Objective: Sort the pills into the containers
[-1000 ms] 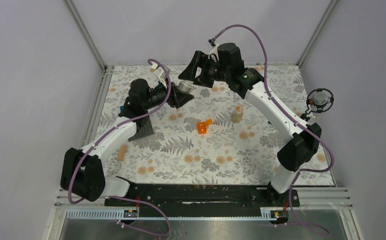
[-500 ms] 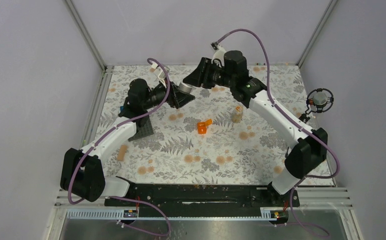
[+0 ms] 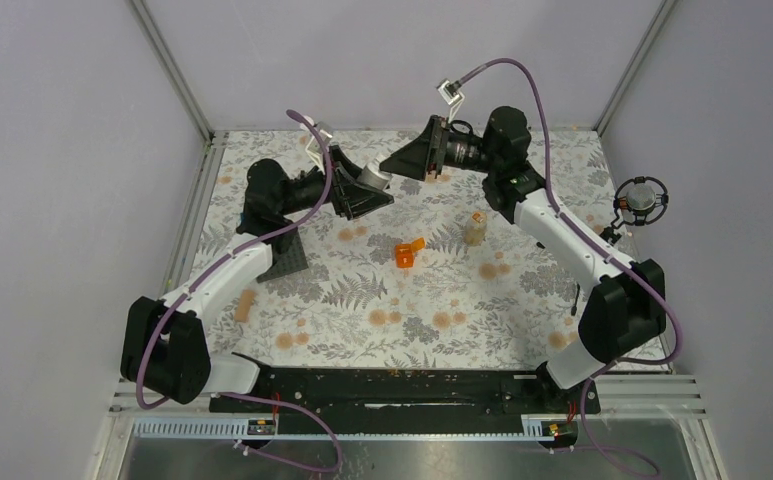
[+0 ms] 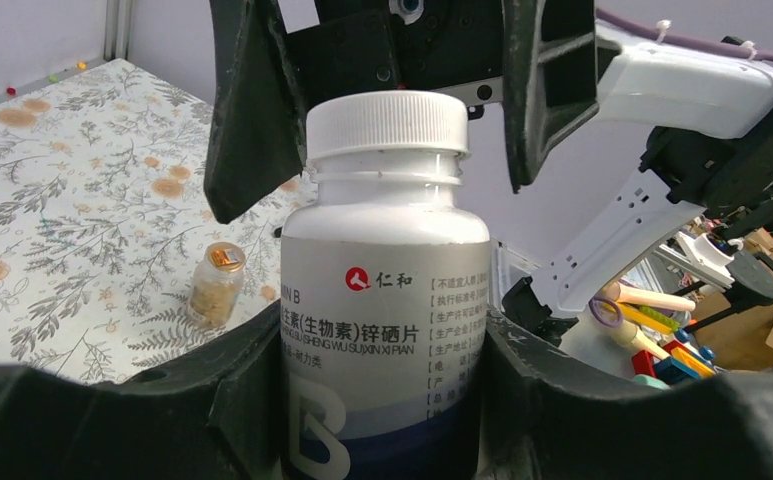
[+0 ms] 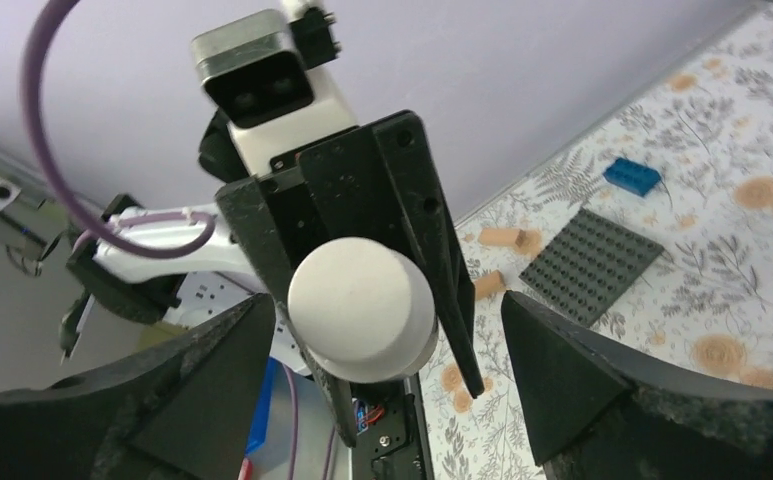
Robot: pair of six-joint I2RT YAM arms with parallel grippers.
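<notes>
White bottle (image 4: 384, 300) was clamped in my left gripper (image 3: 364, 188), held off the table (image 3: 522, 300) toward its far side. My right gripper (image 3: 398, 164) stood spread wide either side of the cap (image 5: 362, 310), not touching. Orange box (image 3: 405, 253), lid up, and tan bottle (image 3: 474, 229) sat mid-table, apart.

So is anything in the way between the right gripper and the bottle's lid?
Nothing visible. The right gripper, open, faces the white lid directly, while the left gripper holds the bottle.
</notes>
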